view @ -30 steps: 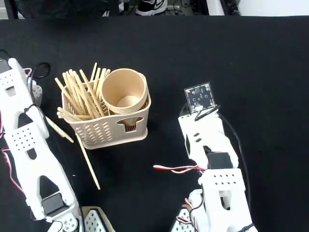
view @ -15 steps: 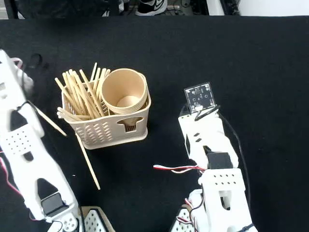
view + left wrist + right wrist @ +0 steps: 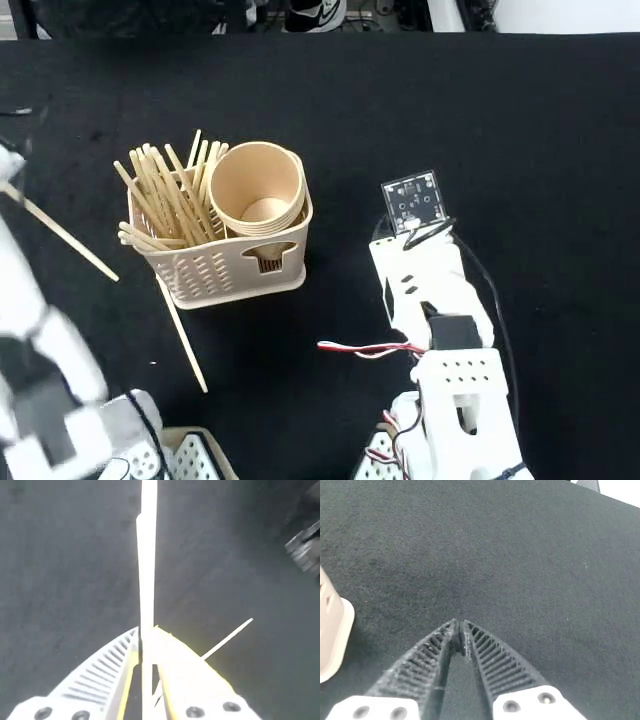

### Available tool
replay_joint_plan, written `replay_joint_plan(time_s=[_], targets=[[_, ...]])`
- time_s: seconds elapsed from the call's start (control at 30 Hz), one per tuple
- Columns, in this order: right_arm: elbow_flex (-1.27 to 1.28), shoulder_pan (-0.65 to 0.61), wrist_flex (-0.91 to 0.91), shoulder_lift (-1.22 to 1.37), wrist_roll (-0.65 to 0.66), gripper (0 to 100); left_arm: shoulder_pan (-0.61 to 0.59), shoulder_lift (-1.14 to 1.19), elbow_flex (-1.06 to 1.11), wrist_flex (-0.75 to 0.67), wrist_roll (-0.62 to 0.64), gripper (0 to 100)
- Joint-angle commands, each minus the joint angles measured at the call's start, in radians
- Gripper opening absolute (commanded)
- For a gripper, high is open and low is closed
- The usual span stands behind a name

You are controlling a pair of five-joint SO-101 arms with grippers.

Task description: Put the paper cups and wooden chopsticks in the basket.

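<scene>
Stowing step: left gripper (image 3: pixel 146 636) clamps chopstick (image 3: pixel 62 235) at basket's (image 3: pixel 232 272) 9 o'clock. Next: swing over basket, release. Right gripper (image 3: pixel 459 630) closed, empty.

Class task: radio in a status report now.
Left gripper shut on thin wooden chopstick. Right gripper shut, empty. Second wooden chopstick lies beside beige plastic basket.

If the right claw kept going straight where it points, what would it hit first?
Probably just the bare black table cloth; nothing stands ahead of the right claw, and the beige plastic basket sits off to one side.
</scene>
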Motion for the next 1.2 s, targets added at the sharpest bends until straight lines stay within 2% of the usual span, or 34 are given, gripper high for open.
replay_joint_plan(time_s=[0.0, 0.2, 0.4, 0.5, 0.63, 0.8, 0.93, 1.0, 1.1, 1.17], targets=[[-0.007, 0.005, -0.015, -0.008, 0.008, 1.5, 0.076, -0.384, 0.303, -0.222, -0.011, 3], [-0.007, 0.005, -0.017, -0.008, 0.008, 1.5, 0.156, -0.822, 0.705, -0.600, -0.011, 3], [-0.007, 0.005, -0.018, -0.008, 0.008, 1.5, 0.380, -1.185, 1.106, -0.918, -0.009, 3], [-0.007, 0.005, -0.018, -0.008, 0.008, 1.5, 0.455, -1.300, 1.314, -1.082, -0.025, 3], [-0.007, 0.005, -0.018, -0.008, 0.008, 1.5, 0.526, -1.344, 1.523, -1.212, -0.141, 3], [-0.007, 0.005, -0.020, -0.008, 0.008, 1.5, 0.536, -1.347, 1.549, -1.191, -0.160, 3], [-0.007, 0.006, -0.020, -0.008, 0.008, 1.5, 0.538, -1.341, 1.547, -1.096, -0.166, 3], [-0.007, 0.006, -0.020, -0.008, 0.008, 1.5, 0.536, -1.338, 1.524, -1.046, -0.166, 7], [-0.007, 0.006, -0.020, -0.008, 0.008, 1.5, 0.530, -1.335, 1.412, -0.898, -0.158, 16], [-0.007, 0.008, -0.020, -0.008, 0.008, 1.5, 0.530, -1.307, 1.297, -0.755, -0.161, 18]])
